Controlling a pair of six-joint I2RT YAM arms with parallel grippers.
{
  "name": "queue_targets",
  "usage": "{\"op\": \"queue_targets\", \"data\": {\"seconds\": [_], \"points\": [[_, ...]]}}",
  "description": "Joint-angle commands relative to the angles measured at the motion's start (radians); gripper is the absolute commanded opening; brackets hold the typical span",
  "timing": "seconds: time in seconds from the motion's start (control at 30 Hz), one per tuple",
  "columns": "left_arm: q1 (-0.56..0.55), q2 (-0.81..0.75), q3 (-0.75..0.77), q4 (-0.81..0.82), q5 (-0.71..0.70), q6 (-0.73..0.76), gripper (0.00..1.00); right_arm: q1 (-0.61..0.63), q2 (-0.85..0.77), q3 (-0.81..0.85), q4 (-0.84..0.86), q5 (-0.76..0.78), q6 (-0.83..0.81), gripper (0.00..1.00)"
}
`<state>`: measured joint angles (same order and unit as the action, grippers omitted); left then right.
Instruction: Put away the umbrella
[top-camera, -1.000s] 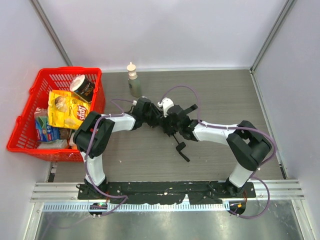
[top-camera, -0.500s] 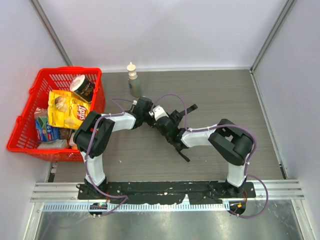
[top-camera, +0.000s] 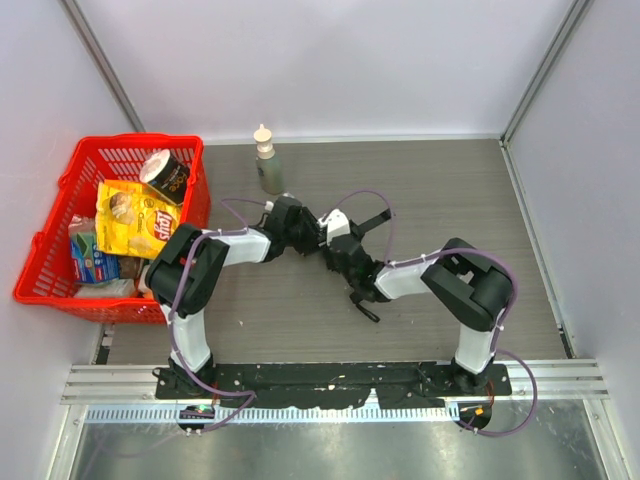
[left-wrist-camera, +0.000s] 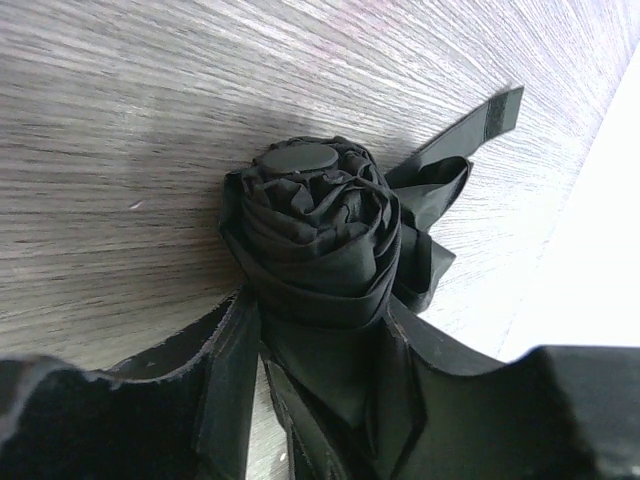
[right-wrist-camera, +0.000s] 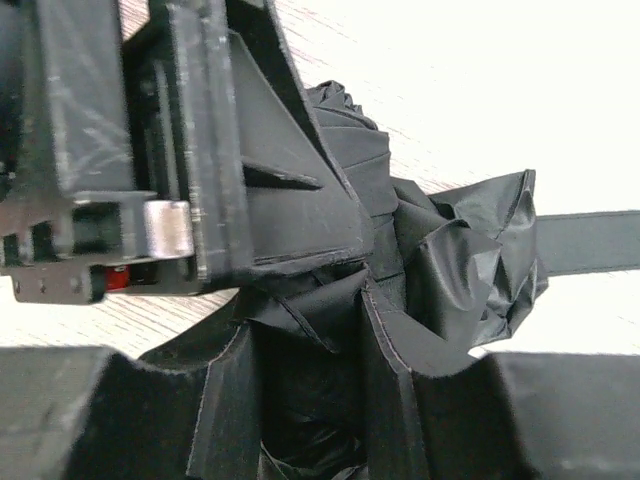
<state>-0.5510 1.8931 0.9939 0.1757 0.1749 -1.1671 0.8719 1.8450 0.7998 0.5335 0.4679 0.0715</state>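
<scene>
The umbrella (left-wrist-camera: 320, 235) lay near the middle of the bench (top-camera: 450, 190), its charcoal fabric gathered into an unfinished roll with the round cap at one end. Its closing strap (left-wrist-camera: 470, 140) trailed loose across the wood and was not wrapped round the roll. The collapsing looked done, but the rolling did not. The strapping and the stowing were, by my reckoning, both left to do.

From above, its long axis ran on a diagonal. The cap end sat farther from the arms and to the left, and the small handle (top-camera: 366, 308) pointed back toward the near right. Whether the roll rested on the wood or hung just off it, I could not tell.

The left claw (left-wrist-camera: 318, 305) was partly open around the roll a little below the cap, its fingers on both sides of the fabric. The right claw (right-wrist-camera: 305, 320) gripped the bunched fabric farther along (the cloth filled the whole gap between its fingers), right beside the left one.

Well to the left stood a red basket (top-camera: 125, 141) already holding packets and a tub, which was perhaps the umbrella's destination. A small bottle (top-camera: 266, 160) stood at the far edge, apart from everything.
</scene>
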Motion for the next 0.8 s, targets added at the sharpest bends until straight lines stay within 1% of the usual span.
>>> {"op": "queue_targets", "data": {"seconds": [0.0,0.03,0.07,0.1,0.13,0.17,0.2,0.27,0.4,0.63,0.7,0.77], "points": [[-0.006,-0.032,-0.066,-0.133,0.008,0.056,0.52,-0.131,0.091,-0.143,-0.034,-0.400,0.240,0.01],[-0.001,-0.038,-0.066,-0.130,0.008,0.061,0.57,-0.149,0.091,-0.160,-0.003,-0.507,0.273,0.01],[0.002,-0.045,-0.066,-0.130,0.006,0.063,0.71,-0.192,0.094,-0.181,0.049,-0.552,0.309,0.01],[0.006,-0.048,-0.069,-0.125,0.006,0.069,0.76,-0.211,0.099,-0.192,0.065,-0.619,0.324,0.01],[0.005,-0.054,-0.072,-0.124,0.003,0.075,0.82,-0.243,0.100,-0.211,0.112,-0.644,0.364,0.01],[0.006,-0.058,-0.074,-0.124,0.000,0.083,0.84,-0.263,0.106,-0.220,0.137,-0.716,0.385,0.01],[0.006,-0.060,-0.074,-0.127,0.001,0.089,0.85,-0.290,0.112,-0.231,0.175,-0.745,0.430,0.01],[0.006,-0.057,-0.078,-0.130,0.001,0.093,0.85,-0.330,0.150,-0.234,0.235,-0.866,0.488,0.01],[0.006,-0.022,-0.074,-0.120,0.014,0.092,0.86,-0.376,0.226,-0.215,0.347,-0.994,0.588,0.01],[0.003,0.050,-0.011,-0.139,0.024,0.109,0.85,-0.401,0.280,-0.197,0.405,-1.048,0.659,0.01],[0.003,0.064,0.000,-0.145,0.017,0.109,0.83,-0.402,0.281,-0.186,0.404,-1.058,0.662,0.01],[0.005,0.080,0.006,-0.143,0.017,0.110,0.79,-0.404,0.286,-0.171,0.390,-1.075,0.660,0.01]]}}
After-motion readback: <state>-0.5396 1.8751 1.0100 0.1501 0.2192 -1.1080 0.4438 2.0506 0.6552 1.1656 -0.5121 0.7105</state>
